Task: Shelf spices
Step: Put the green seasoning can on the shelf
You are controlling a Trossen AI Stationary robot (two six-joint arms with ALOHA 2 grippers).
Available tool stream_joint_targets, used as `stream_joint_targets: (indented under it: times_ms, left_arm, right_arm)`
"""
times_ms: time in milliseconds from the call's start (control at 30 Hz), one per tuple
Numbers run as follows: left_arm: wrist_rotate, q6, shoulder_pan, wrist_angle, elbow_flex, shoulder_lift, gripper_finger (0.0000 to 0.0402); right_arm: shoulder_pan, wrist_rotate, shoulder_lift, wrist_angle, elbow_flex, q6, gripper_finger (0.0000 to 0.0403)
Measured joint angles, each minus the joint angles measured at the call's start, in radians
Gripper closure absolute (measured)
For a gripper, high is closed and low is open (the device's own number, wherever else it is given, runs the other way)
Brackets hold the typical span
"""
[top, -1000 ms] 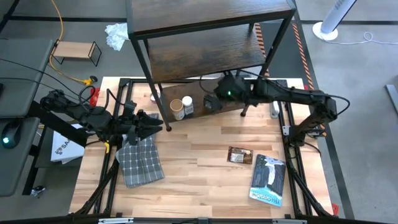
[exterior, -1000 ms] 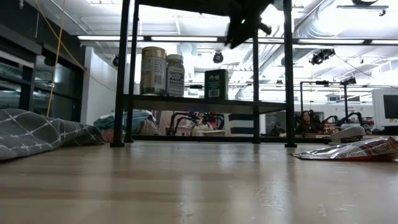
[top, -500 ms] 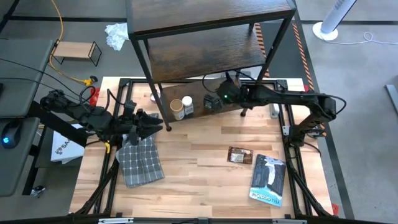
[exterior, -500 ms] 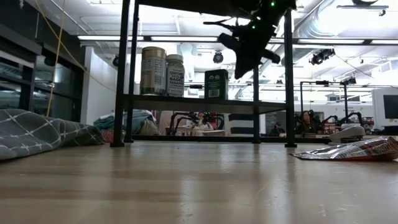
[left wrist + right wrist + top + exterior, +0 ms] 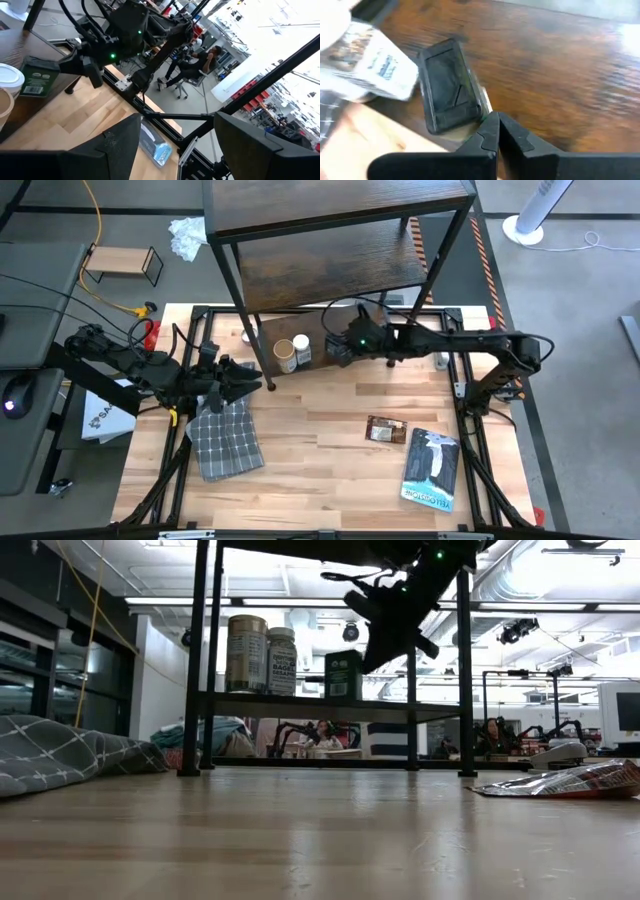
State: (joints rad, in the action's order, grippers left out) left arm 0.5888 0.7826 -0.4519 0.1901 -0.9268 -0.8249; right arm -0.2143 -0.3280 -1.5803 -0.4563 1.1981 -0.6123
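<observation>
The shelf stands at the table's far edge. On its lowest board stand a tan round canister, a white-capped jar and a green tin with a black lid. My right gripper is shut and slants down just right of the tin, its tips by the tin's top corner. It also shows in the low view, above and right of the tin. My left gripper waits open at the table's left, over a grey cloth. My right gripper's shut fingertips stand right at the near right corner of the green tin's lid, slanting down from the table's right. I cannot tell whether they touch it. The tin stands upright on the lowest board.
A grey checked cloth lies front left. A snack packet and a blue-and-white book lie front right. The shelf's black legs stand close to my right arm. A small light-wood stand sits off the table, far left.
My right gripper has sunk from under the middle board toward the lowest board. It has come straight down, ending close beside the green tin.
</observation>
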Motion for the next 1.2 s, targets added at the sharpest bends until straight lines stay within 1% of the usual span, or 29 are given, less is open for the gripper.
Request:
stream_joint_targets:
  times_ms: [133,400,467,533,667,833,1067,1200]
  left_arm:
    - [0.0,0.0,0.0,0.001,0.0,0.0,0.0154]
    - [0.0,0.0,0.0,0.028,0.0,0.0,0.0154]
    - [0.001,0.0,0.0,0.028,0.0,0.0,0.0154]
    - [0.001,0.0,0.0,0.028,0.0,0.0,0.0154]
    - [0.001,0.002,0.0,0.028,0.0,0.0,0.0154]
    - [-0.001,0.02,0.0,0.027,0.0,0.0,0.0154]
    - [-0.004,0.028,0.0,0.027,0.0,0.0,0.0154]
    - [-0.004,0.028,0.0,0.027,0.0,0.0,0.0154]
  right_arm:
    - [0.039,-0.002,0.0,0.039,-0.007,-0.018,0.0403]
    - [0.091,0.005,-0.012,0.171,-0.006,-0.041,0.0403]
    - [0.093,0.007,-0.02,0.186,-0.006,-0.043,0.0403]
    - [0.094,0.004,-0.021,0.164,-0.006,-0.033,0.0403]
    - [0.087,-0.04,-0.018,0.114,-0.006,-0.015,0.0403]
    - [0.074,-0.035,-0.034,0.089,-0.006,-0.018,0.0403]
    - [0.075,-0.042,-0.108,0.177,-0.006,-0.046,0.0403]
    - [0.075,-0.044,-0.128,0.24,-0.006,-0.061,0.0403]
